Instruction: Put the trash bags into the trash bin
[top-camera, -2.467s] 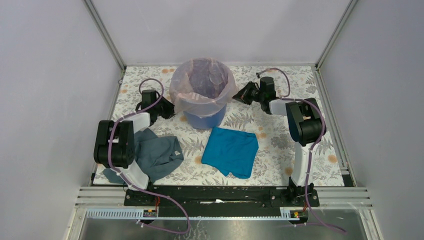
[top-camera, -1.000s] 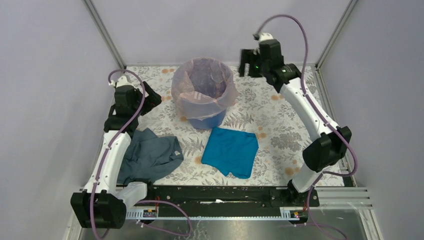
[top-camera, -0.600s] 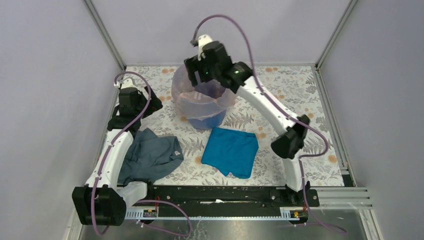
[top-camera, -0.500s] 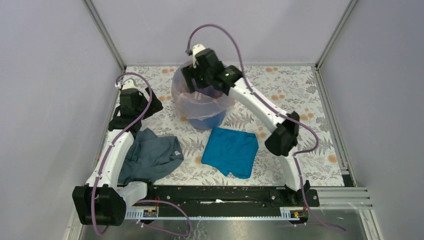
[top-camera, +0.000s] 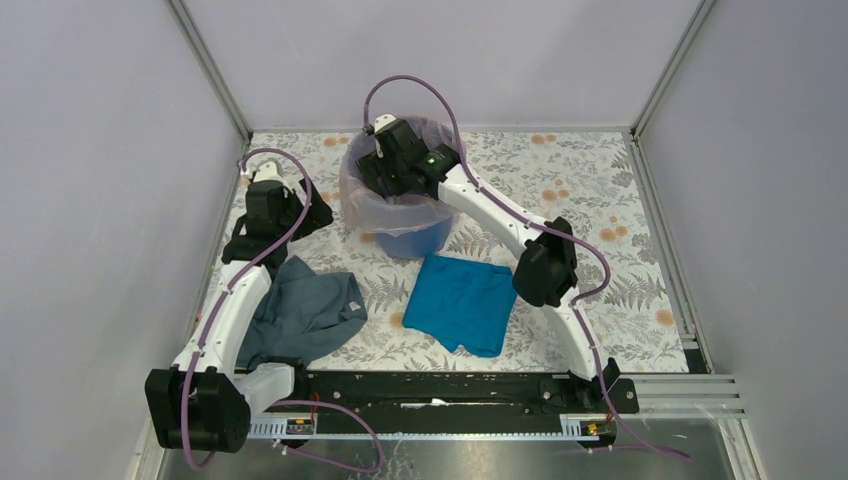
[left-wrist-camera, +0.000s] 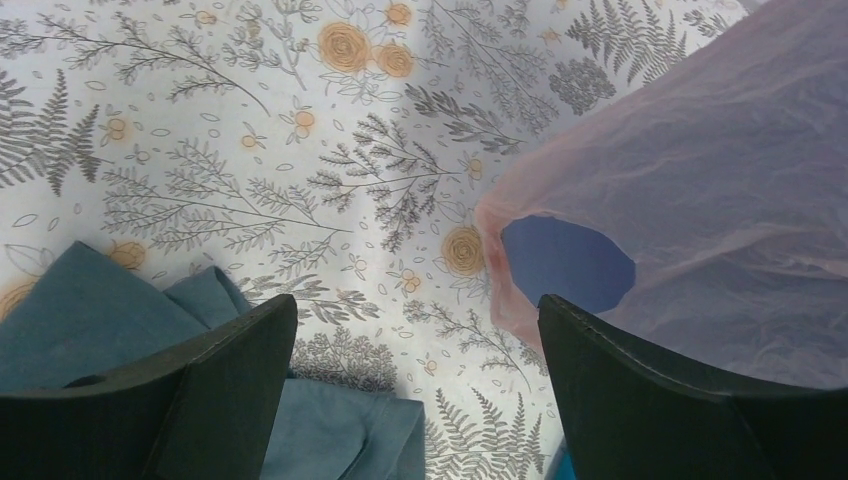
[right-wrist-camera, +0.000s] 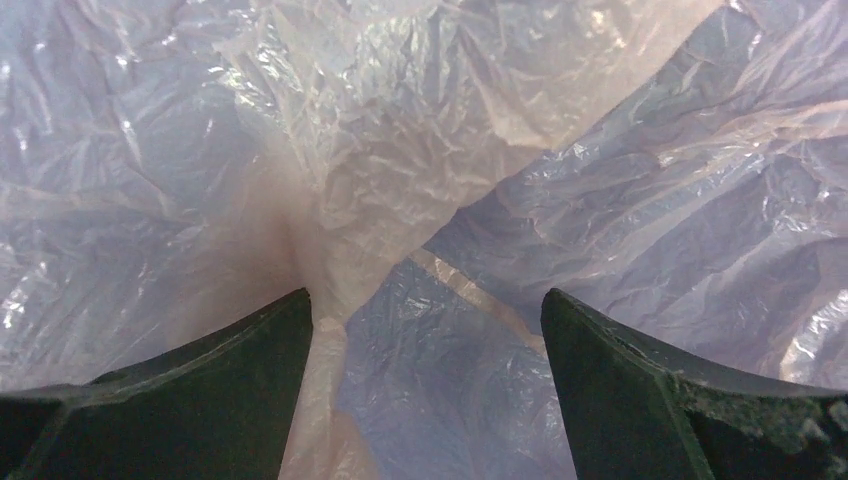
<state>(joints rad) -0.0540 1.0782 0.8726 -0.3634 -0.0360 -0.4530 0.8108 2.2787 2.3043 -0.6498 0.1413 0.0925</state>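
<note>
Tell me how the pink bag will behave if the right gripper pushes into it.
The bag is thin, crinkled film, so it will probably crumple rather than resist. Its shiny surface looks slippery. It only drapes over the bin rim, so a push might drag that edge in.

Blue trash bin (top-camera: 411, 242) upright, lined w/ crinkly pinkish see-thru trash bag (top-camera: 361, 203), edges folded over rim.

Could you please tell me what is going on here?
The right gripper is down inside the pink trash bag that lines the blue trash bin, jaws open and holding nothing. The left gripper hovers open beside the bin. A teal cloth and a grey cloth lie on the table.
</note>
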